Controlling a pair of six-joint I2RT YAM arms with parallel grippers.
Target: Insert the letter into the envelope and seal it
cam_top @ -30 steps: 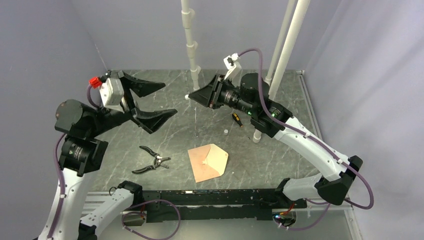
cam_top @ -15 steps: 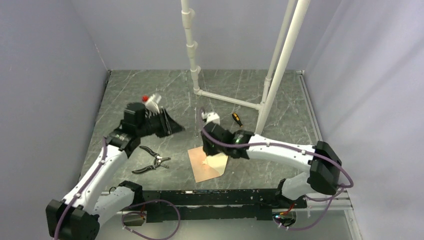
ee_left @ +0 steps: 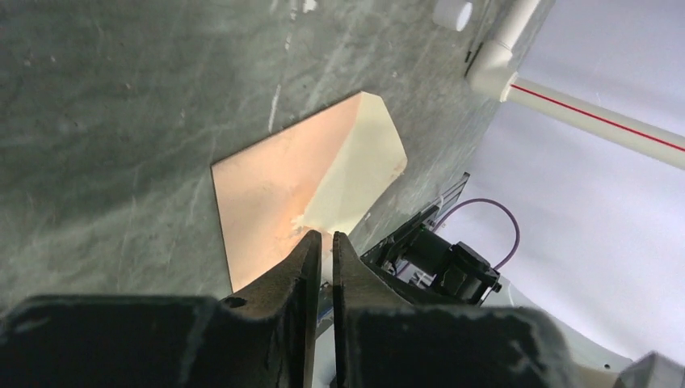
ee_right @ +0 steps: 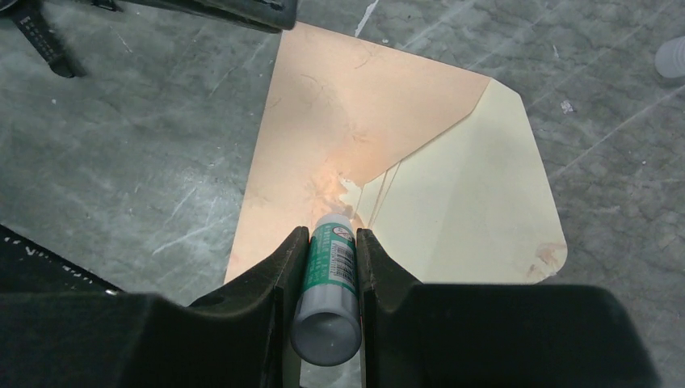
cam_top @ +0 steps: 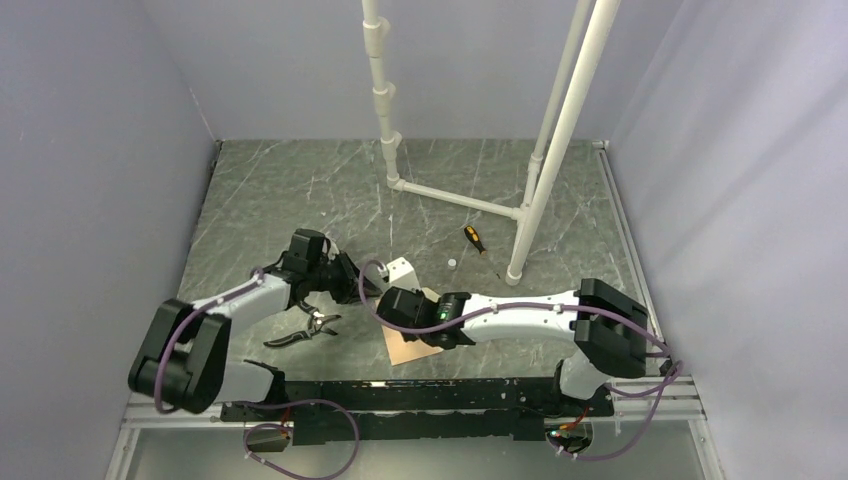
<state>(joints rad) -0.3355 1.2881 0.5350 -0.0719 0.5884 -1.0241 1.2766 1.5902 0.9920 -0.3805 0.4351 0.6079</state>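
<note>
The envelope lies flat on the table, tan body to the left and pale open flap to the right; it also shows in the top view as the envelope and ahead of the left wrist as the envelope. My right gripper is shut on a green-and-white glue stick, whose tip rests on the envelope by the flap fold. My left gripper hovers at the envelope's edge, jaws together with nothing between them. The letter is not in view.
Black pliers lie left of the envelope. A small screwdriver and a white cap sit behind it. A white pipe frame stands at the back. The rail runs along the near edge.
Both arms have come down from raised poses to the envelope. The left gripper has gone from wide open to shut. The right gripper keeps its hold on the glue stick.
</note>
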